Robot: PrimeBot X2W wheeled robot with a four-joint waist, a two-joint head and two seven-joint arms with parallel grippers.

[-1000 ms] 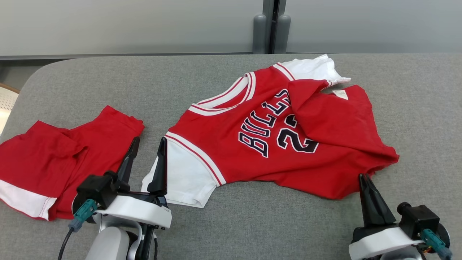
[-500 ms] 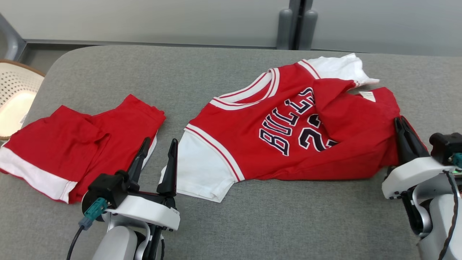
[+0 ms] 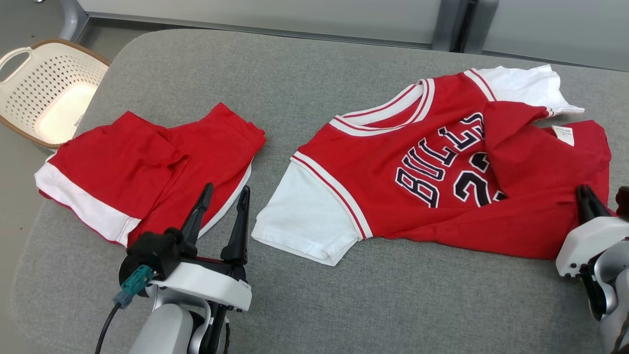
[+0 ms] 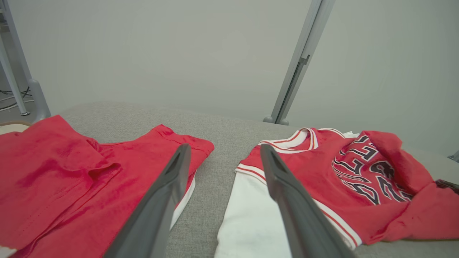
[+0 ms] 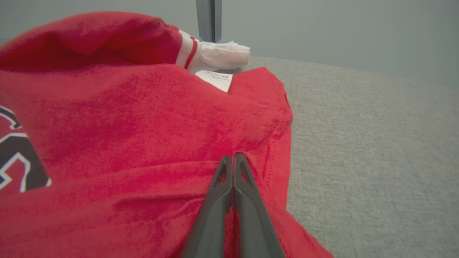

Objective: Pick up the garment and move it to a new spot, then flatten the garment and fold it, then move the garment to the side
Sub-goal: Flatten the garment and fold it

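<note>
The jersey [image 3: 432, 196] lies left-right, collar pointing far-left. The right gripper [image 3: 583, 189] has its jaws together, seemingly pinching the hem; the left gripper [image 3: 227, 188] stands wide apart, empty.

Shorts [image 3: 147, 162] left of jersey [image 3: 417, 196], on table [image 3: 295, 69]

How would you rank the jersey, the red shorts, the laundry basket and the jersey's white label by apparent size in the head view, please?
1. jersey
2. red shorts
3. laundry basket (cut by the picture's edge and farther off, so this rank is unsure)
4. white label
</note>
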